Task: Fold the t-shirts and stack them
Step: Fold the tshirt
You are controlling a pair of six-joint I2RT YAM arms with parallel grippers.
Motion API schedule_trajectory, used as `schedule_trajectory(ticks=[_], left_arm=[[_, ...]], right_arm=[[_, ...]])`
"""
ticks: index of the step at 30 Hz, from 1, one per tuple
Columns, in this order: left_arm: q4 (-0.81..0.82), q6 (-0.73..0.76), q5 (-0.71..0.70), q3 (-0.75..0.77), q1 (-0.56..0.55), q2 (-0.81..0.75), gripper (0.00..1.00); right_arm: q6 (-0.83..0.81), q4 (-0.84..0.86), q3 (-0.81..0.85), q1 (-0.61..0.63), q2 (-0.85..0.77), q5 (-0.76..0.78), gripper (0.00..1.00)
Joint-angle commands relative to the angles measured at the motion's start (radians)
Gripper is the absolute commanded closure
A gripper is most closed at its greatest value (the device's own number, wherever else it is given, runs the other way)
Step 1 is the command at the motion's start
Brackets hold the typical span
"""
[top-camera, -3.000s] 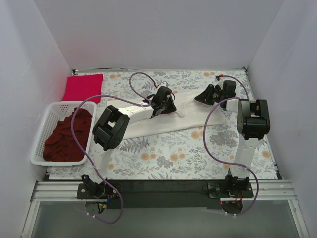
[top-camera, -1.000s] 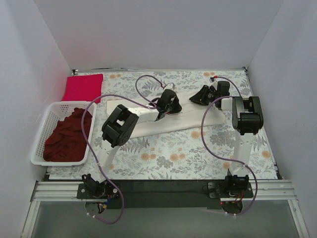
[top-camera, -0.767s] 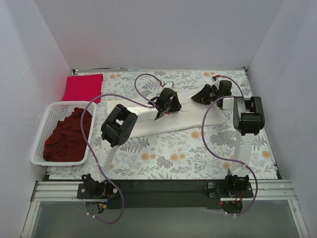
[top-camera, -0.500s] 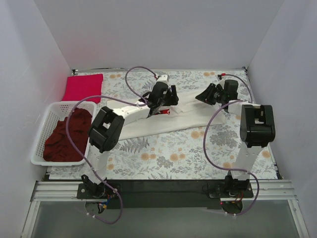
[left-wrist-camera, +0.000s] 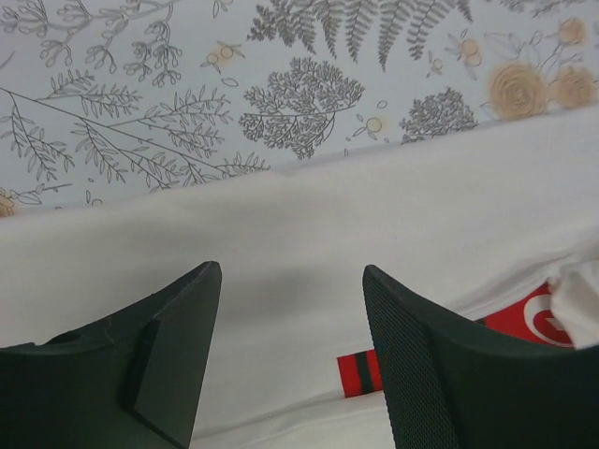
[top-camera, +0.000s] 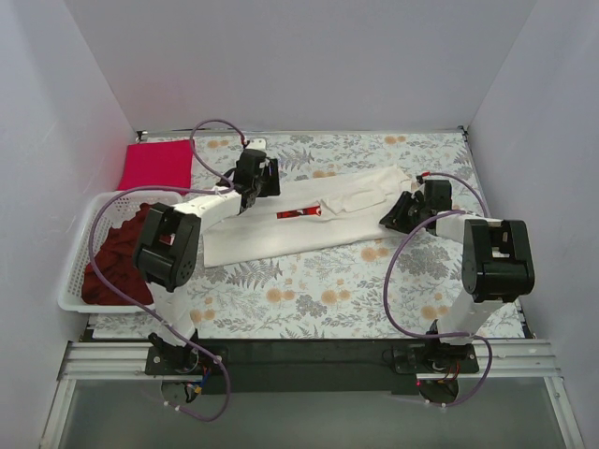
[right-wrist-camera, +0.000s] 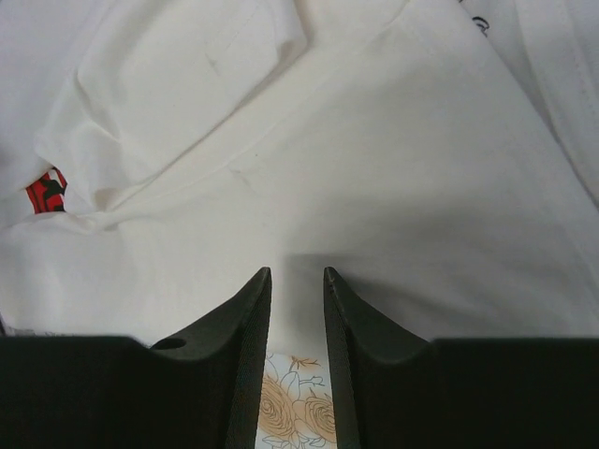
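Top external view: the left arm rises from its base at the near edge, bends at the elbow beside the basket (top-camera: 75,262), and stretches its forearm far and rightward. The left gripper (top-camera: 253,182) is over the far left end of the cream-white t-shirt (top-camera: 328,224). The right arm stands up from its base and folds leftward at the elbow. The right gripper (top-camera: 395,215) is low at the right end of the same shirt.

The cream-white t-shirt lies in a long band across the middle of the floral table cloth (top-camera: 309,290), its left end nearer and its right end farther. Its red chest print (top-camera: 299,212) shows between the two grippers. The crimson-pink t-shirt (top-camera: 154,164) lies folded flat in the far left corner, well apart from both grippers. The dark maroon t-shirt (top-camera: 117,267) is heaped inside the basket at the left.

In the left wrist view, the fingers (left-wrist-camera: 178,346) are spread wide with nothing between them. They are over the shirt's far edge, with the print showing toward the right finger. In the right wrist view, the fingers (right-wrist-camera: 243,346) are parted by only a narrow gap and pinch nothing. White cloth fills the space beyond them, and a strip of floral cloth shows in the gap.
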Motion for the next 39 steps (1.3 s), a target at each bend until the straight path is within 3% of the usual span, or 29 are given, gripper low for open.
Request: schedule_trajectory(ticks=[1,9,12,15,16,24,27,35,39], left_arm=[[-0.069,0.042,-0.020,0.026,0.003,0.030,0.39],[-0.296,-0.043,0.023,0.057,0.028,0.091,0.44],[-0.367,-0.102,0.060,-0.007,0.028,0.039,0.45],[-0.417,-0.196,0.168,-0.103,0.023,-0.046,0.46],[-0.437,-0.246,0.263,-0.132,0.019,-0.073,0.48],[-0.439,-0.467,0.460,-0.369,-0.220,-0.288,0.46],[-0.413,-0.526,0.456,-0.371,-0.230,-0.347,0.44],[-0.410,-0.523,0.356,-0.291,-0.231,-0.483,0.40],[-0.421,-0.489,0.255,-0.305,-0.205,-0.520,0.44]], right_arm=[[-0.011,-0.007,-0.001,-0.002,-0.001,0.033,0.64],[-0.075,-0.068,0.148,-0.002,0.171,0.081,0.64],[-0.097,-0.126,0.287,-0.002,0.281,0.065,0.64],[-0.127,-0.162,0.470,-0.002,0.405,0.012,0.64],[-0.147,-0.176,0.569,-0.004,0.441,-0.008,0.64],[-0.146,-0.200,0.999,-0.004,0.720,-0.194,0.64],[-0.128,-0.202,1.061,-0.002,0.728,-0.243,0.64],[-0.097,-0.177,0.837,-0.001,0.454,-0.304,0.63],[0.025,0.069,0.596,0.060,0.337,-0.362,0.64]])
